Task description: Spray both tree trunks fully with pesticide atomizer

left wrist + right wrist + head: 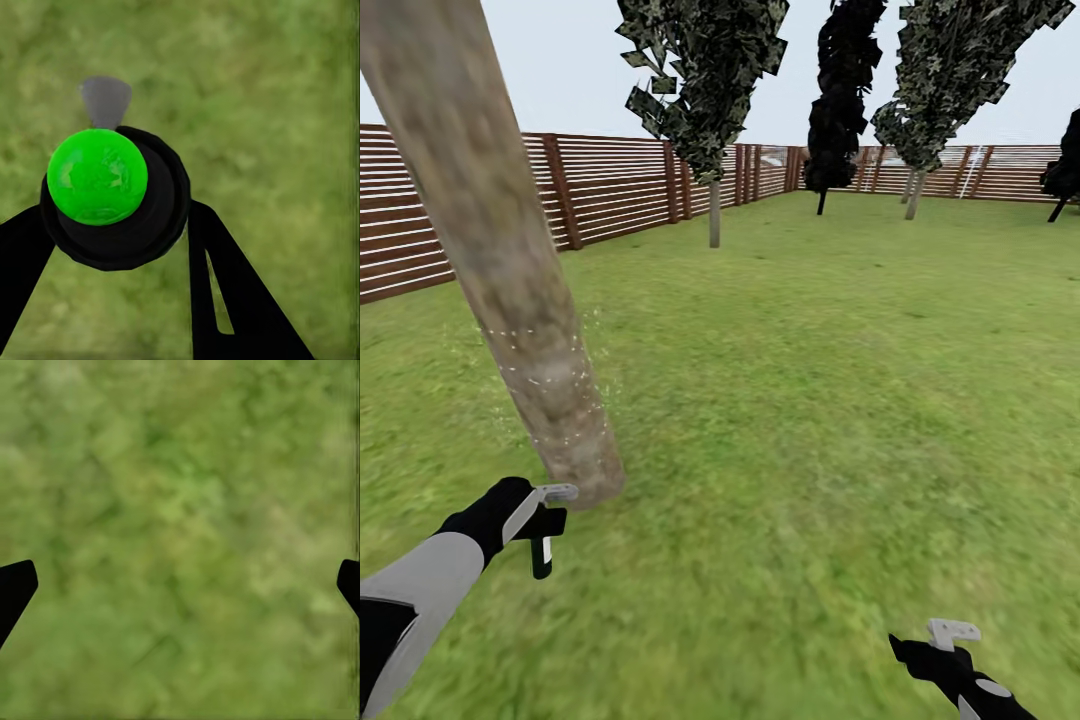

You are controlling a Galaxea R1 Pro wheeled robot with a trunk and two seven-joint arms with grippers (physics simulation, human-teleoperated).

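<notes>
While the left gripper (540, 520) hangs low over the lawn (810, 400) at the near left, its two black fingers (225, 285) are closed on the pesticide atomizer (112, 199), one on each side of the dark round body. In the left wrist view the bottle is seen end-on, with its green spot (97, 176) facing the camera and the light grey trigger head (105, 101) pointing away over the grass. In the head view the atomizer (543, 545) sits just beside the foot of the tree trunk (510, 280), a little nearer than it, with the grey head toward the trunk.

This thick mottled trunk leans to the far left and meets the grass at the near left. Fine pale specks of pesticide (550, 385) lie on its lower part and float in a thin cloud around it.

The right gripper (935, 650) is at the near right, well apart from the trunk. Its fingertips (15, 589) stand wide open at the two edges of the right wrist view, with only grass between them; it holds nothing.

Farther away stand more trees (715, 90), before a brown slatted fence (610, 185) that edges the garden.
</notes>
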